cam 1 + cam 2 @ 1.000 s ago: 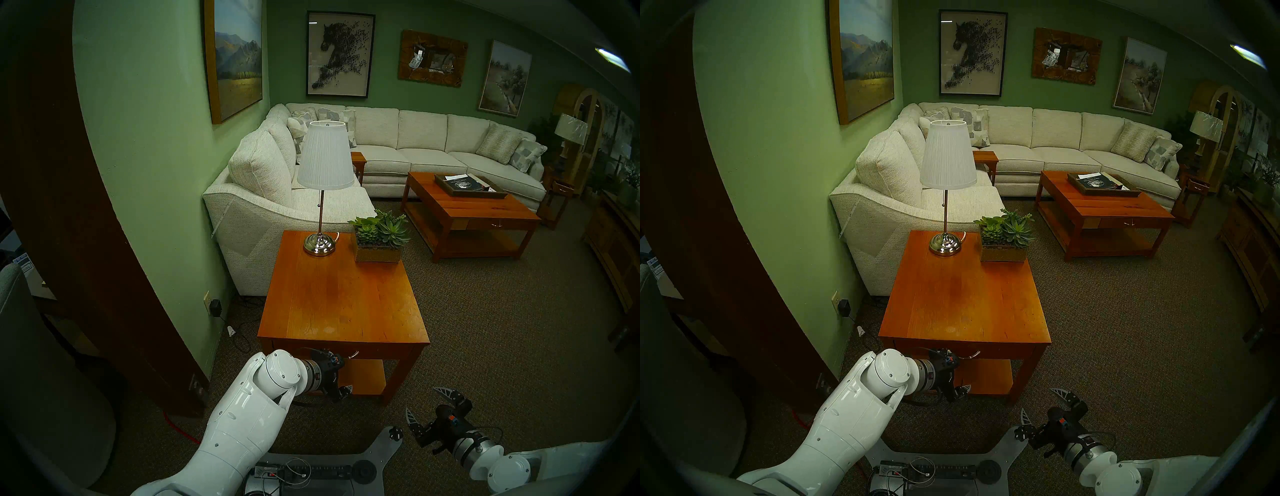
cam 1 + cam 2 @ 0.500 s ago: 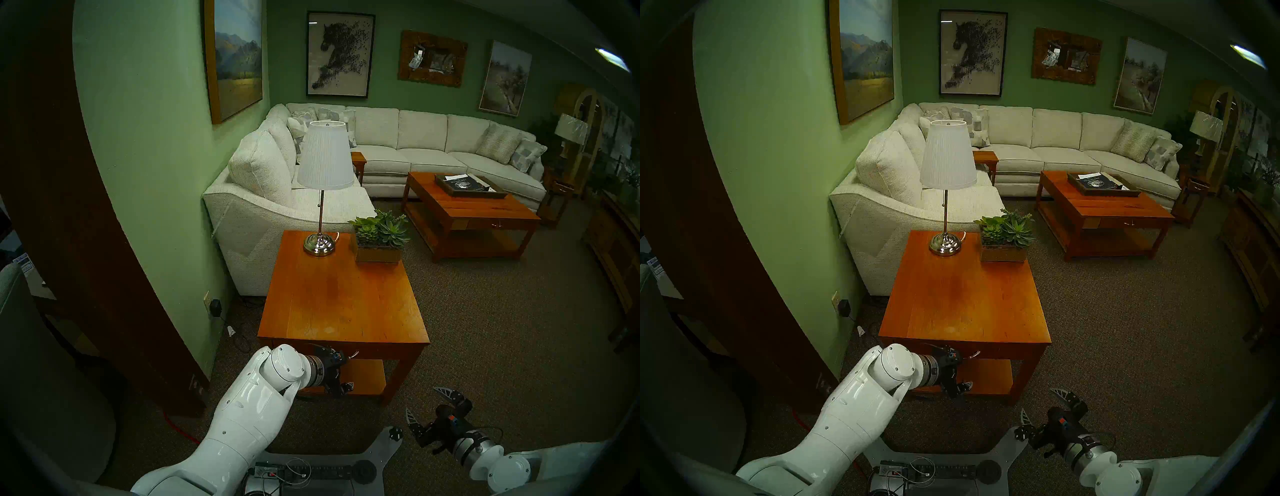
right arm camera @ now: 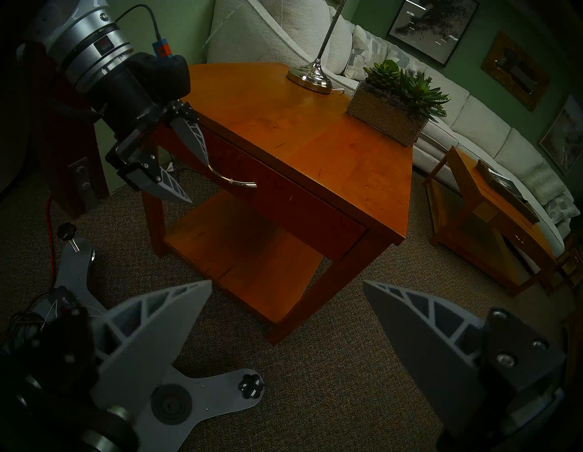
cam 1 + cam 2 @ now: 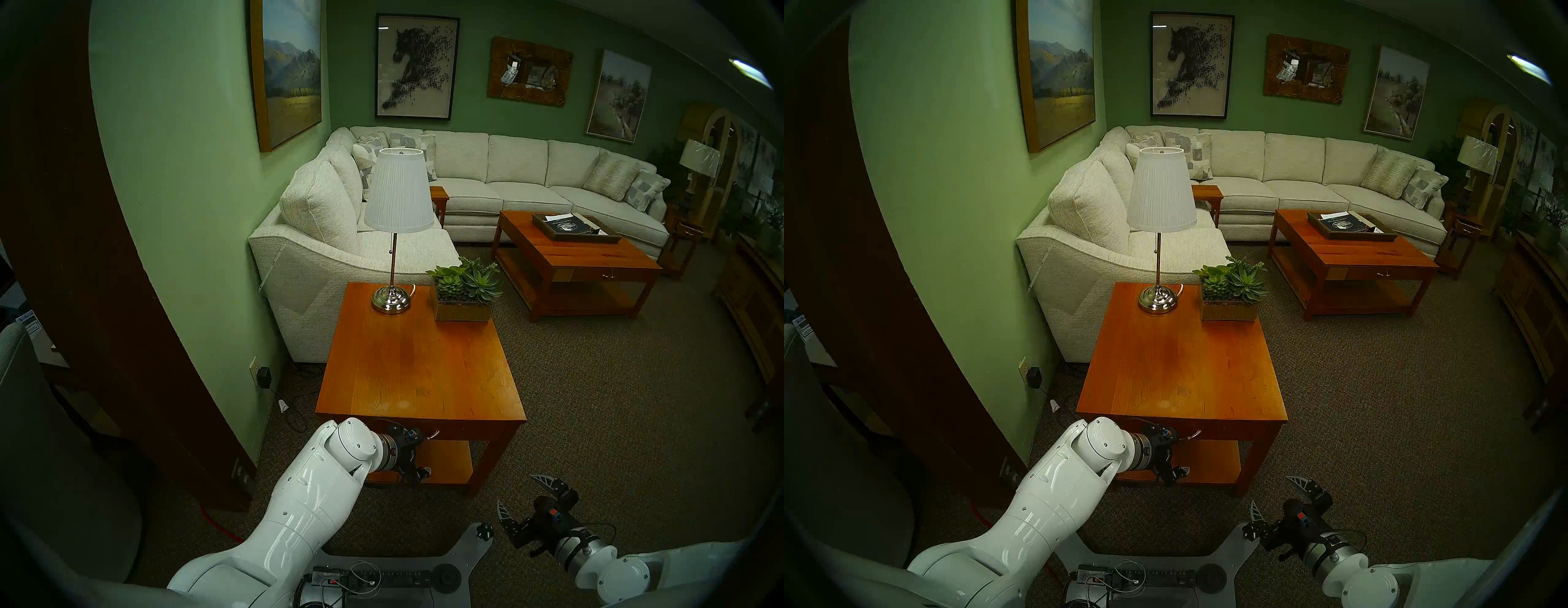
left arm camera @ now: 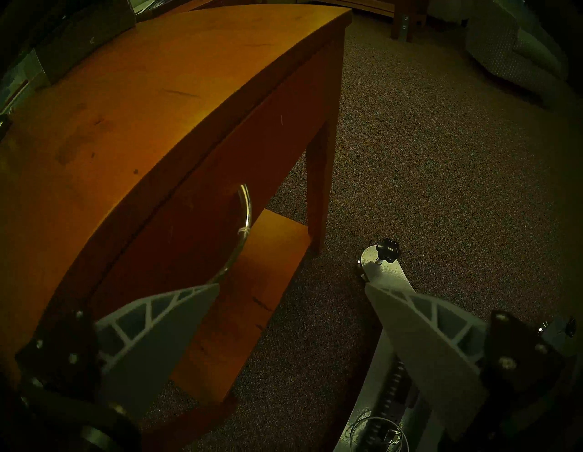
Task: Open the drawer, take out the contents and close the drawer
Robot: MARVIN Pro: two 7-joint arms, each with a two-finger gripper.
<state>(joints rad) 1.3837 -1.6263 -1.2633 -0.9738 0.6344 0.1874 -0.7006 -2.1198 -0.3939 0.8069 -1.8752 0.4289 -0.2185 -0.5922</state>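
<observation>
Hovering released, the left pincer [image 3: 192, 176] straddles one end of the shut drawer's [image 3: 284, 195] handle [image 3: 235, 182]; right pincer [image 4: 526, 496] spread, empty.

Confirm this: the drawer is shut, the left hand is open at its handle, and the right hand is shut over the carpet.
One thing is wrong: the right hand is open, fingers spread wide over the carpet, as the right wrist view shows. The rest stands: the drawer is shut and the left hand is open at its handle.
</observation>
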